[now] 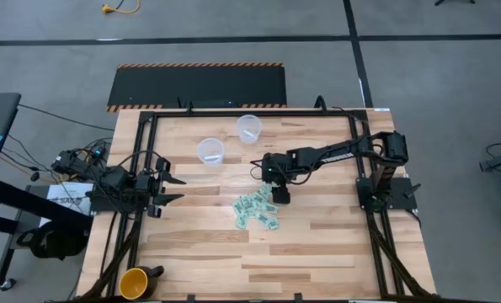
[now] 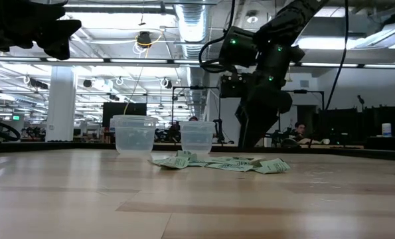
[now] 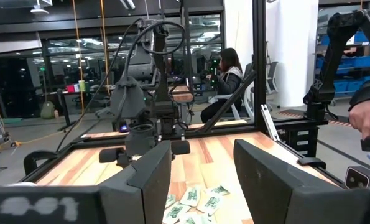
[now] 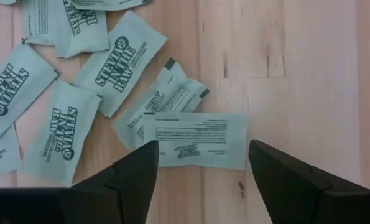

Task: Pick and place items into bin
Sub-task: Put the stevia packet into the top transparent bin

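Several mint-green and white wrapped packets (image 1: 257,210) lie flat in a loose pile on the wooden table, also seen in the low view (image 2: 224,163) and close up in the right wrist view (image 4: 79,87). My right gripper (image 1: 279,195) hangs open just above the pile's right edge, pointing down, its fingers on either side of one packet (image 4: 200,141) without touching it. My left gripper (image 1: 173,189) waits open at the table's left side, pointing toward the pile; packets (image 3: 200,202) show between its fingers farther off.
Two clear plastic cups stand upright beyond the pile, one (image 1: 210,151) to the left and one (image 1: 248,128) farther back. A yellow cup (image 1: 134,284) sits at the near left corner. Bare wood lies right of the pile. A person sits in the room behind.
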Controlling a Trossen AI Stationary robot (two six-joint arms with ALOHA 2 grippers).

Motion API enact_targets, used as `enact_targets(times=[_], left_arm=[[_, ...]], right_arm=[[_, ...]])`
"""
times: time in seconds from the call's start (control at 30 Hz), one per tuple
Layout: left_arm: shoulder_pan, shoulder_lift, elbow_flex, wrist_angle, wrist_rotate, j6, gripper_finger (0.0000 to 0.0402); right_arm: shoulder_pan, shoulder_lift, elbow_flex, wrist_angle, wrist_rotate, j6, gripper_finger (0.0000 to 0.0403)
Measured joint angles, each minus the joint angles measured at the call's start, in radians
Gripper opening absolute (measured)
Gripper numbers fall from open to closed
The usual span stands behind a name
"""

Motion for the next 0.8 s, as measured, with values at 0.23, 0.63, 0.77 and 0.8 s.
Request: enact_targets(times=[0.23, 0.63, 0.77, 0.8], left_arm=[[0.0, 0.0, 0.0, 0.0, 0.0, 0.0, 0.0166], [0.0, 0.0, 0.0, -0.003, 0.005, -0.008, 0.0166], [0.0, 0.0, 0.0, -0.003, 0.028, -0.009, 0.0166], [0.0, 0.0, 0.0, -0.003, 0.035, -0.012, 0.0166]], right_arm=[[0.01, 0.019, -0.003, 0.012, -0.002, 0.0, 0.0244], [0.015, 0.057, 0.001, 0.048, -0.003, 0.0, 0.0244], [0.013, 0.061, 0.002, 0.055, -0.006, 0.007, 0.0244], [0.013, 0.062, 0.002, 0.055, -0.007, 0.007, 0.0244]])
